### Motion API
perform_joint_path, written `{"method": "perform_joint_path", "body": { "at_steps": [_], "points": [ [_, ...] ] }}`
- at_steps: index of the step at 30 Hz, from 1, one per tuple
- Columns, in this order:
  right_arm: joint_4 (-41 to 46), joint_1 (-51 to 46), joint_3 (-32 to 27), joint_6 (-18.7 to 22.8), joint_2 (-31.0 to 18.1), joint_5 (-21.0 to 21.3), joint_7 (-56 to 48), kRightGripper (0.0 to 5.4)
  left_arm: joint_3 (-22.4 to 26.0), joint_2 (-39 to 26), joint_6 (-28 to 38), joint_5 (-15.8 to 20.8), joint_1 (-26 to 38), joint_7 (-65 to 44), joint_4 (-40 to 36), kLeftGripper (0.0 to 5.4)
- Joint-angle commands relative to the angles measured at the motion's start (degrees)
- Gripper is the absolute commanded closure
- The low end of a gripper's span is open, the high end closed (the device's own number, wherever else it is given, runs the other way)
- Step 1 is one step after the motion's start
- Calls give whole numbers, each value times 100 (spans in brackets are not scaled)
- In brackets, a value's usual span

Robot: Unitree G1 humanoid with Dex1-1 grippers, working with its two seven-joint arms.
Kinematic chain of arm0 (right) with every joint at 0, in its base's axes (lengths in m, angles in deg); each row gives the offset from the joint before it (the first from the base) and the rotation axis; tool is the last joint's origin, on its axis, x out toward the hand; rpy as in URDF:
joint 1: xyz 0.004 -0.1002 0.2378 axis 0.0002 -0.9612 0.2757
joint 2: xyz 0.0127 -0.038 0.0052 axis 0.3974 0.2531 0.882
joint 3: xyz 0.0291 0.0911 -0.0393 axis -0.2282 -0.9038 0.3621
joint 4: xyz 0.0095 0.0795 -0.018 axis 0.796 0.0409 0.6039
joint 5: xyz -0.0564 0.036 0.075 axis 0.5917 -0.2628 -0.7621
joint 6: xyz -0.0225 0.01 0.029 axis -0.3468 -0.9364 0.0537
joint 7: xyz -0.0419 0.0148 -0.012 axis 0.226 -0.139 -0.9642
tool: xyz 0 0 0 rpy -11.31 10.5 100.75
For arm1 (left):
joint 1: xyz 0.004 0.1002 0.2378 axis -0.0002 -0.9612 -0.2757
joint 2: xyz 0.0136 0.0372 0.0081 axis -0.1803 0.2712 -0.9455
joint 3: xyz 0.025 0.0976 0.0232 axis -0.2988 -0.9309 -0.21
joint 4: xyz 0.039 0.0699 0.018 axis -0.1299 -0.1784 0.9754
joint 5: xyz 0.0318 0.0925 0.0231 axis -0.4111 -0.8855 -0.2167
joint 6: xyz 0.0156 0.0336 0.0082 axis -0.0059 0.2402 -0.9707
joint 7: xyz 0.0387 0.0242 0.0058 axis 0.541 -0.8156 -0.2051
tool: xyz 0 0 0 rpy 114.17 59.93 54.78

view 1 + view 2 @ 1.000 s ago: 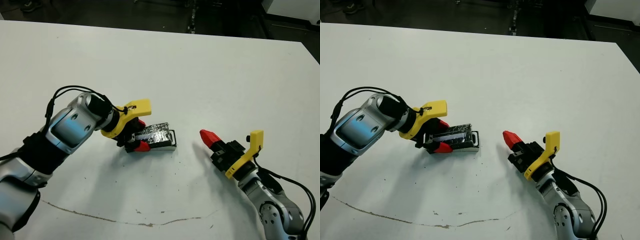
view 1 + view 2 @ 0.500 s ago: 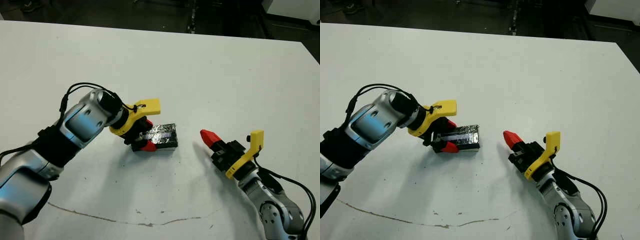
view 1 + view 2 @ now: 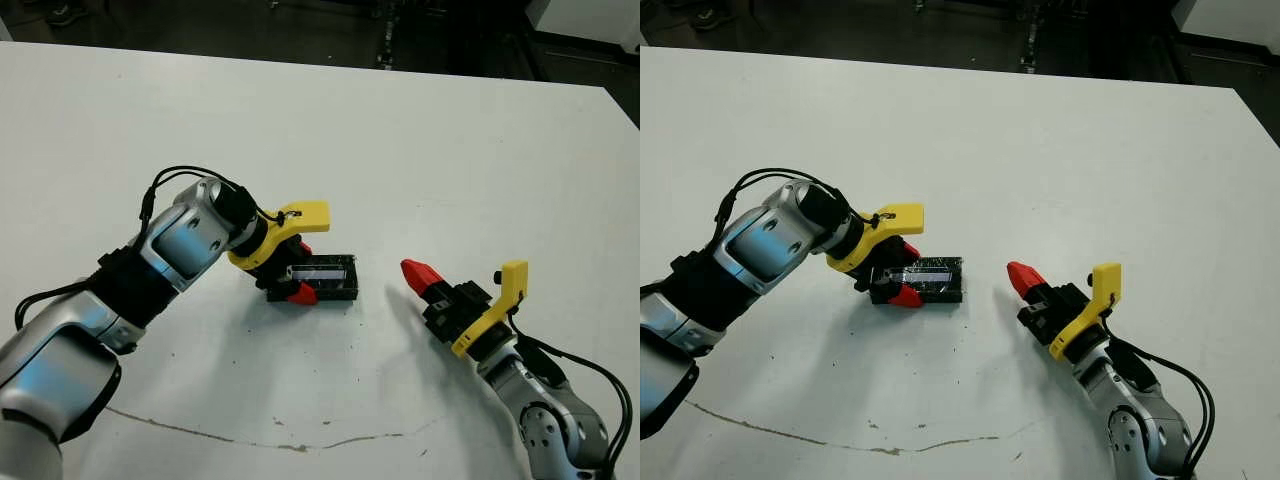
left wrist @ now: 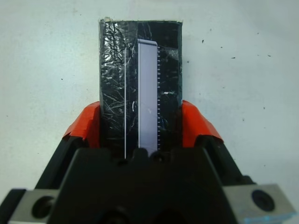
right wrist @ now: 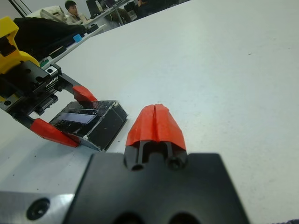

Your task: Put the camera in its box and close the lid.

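The lid (image 3: 326,276), black with a crinkled foil skin and a pale glossy strip, lies flat on the table in the middle. My left gripper (image 3: 300,270) is shut on it, one red finger (image 4: 88,123) pressed against each long side. In the right wrist view the lid (image 5: 88,119) sits level. The box is under the lid, and its white rim is covered. The camera is hidden. My right gripper (image 3: 416,272) rests low to the right of the lid, apart from it, with its red fingers (image 5: 155,122) shut together on nothing.
The white table (image 3: 450,150) stretches far behind and to both sides. A thin brown crack line (image 3: 250,440) runs across it near the front. People (image 5: 72,7) sit at desks beyond the table's edge in the right wrist view.
The lid was tilted with the box's white rim showing at its right end. It now lies flat over the box. My left gripper has shifted right with it. The right arm has not moved.
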Motion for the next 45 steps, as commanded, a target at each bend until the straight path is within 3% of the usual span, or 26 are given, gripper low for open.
{"method": "perform_joint_path", "body": {
  "at_steps": [1, 6, 13, 18, 24, 33, 38, 45],
  "points": [
    [-37, -60, -35, -112, -26, 39, -25, 540, -343, 236, 734, -223, -271, 87, 23, 163],
    [-26, -70, -29, -106, -50, 45, -15, 540, -221, 224, 915, -169, -301, -81, 194, 92],
    [-61, -59, -20, -108, -56, 28, -48, 540, 118, -51, 1002, -235, -524, 118, -192, 1],
    [-45, -68, -7, -69, -54, 8, -41, 540, 439, -313, 1236, -174, -761, 136, -446, 1],
    [-56, -64, 13, -41, -73, 6, -59, 540, 1084, -440, 981, 234, -1067, 231, -651, 1],
    [-48, -36, 43, 32, -107, -23, -114, 540, 1811, -628, 1397, 232, -1604, 990, -1130, 1],
    [-85, -20, 29, 0, -103, -34, -165, 540, 2291, -707, 1543, 521, -1941, 1101, -1132, 1],
    [-111, 9, -2, 27, -137, -60, -227, 540, 2836, -1378, 1433, 883, -2263, 836, -1590, 1]
  ]
}}
